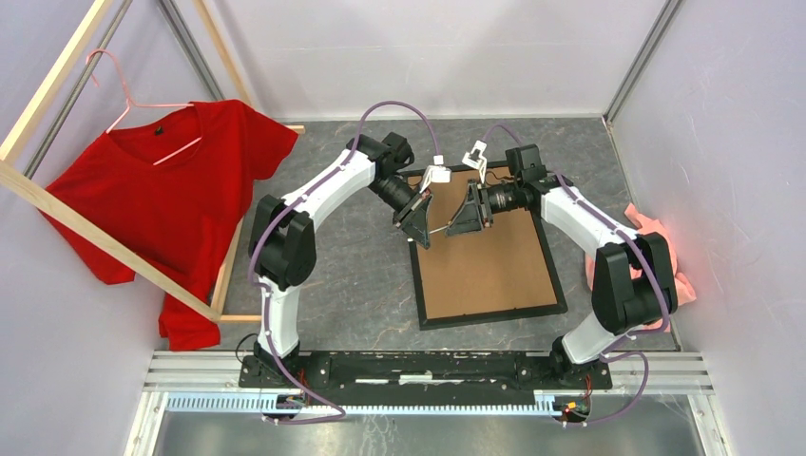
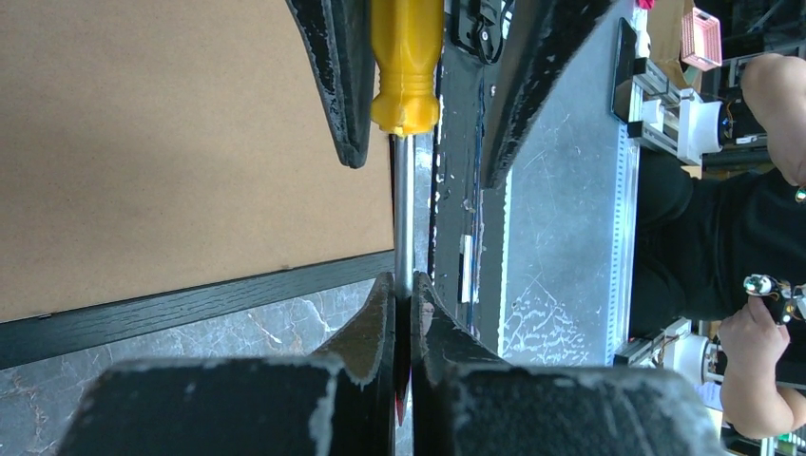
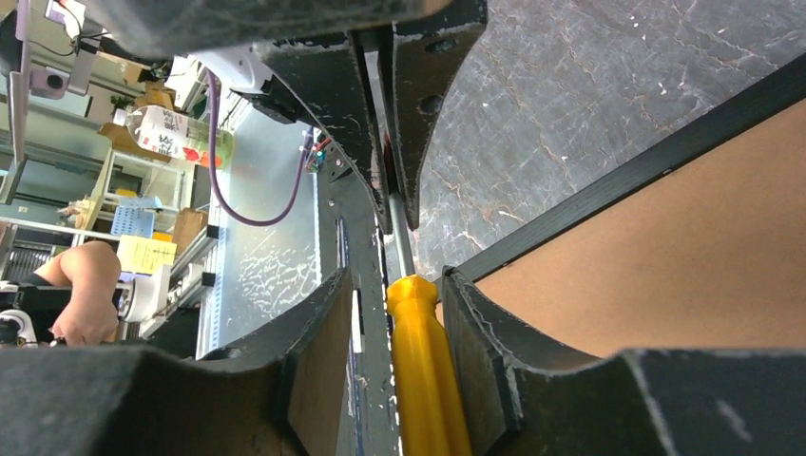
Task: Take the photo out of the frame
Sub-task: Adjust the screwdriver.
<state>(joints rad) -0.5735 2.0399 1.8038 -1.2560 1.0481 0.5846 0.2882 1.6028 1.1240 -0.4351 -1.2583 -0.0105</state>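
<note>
Frame lies back-up on the grey table, its brown backing board facing up. Above the frame's left edge, the left gripper is clamped on the shaft of a screwdriver. The right gripper has its fingers apart, straddling the yellow handle.

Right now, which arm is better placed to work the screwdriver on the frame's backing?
Probably right: the right pincer straddles the screwdriver at its yellow handle, not yet closed; the left pincer pinches only its thin shaft, over the frame.
</note>
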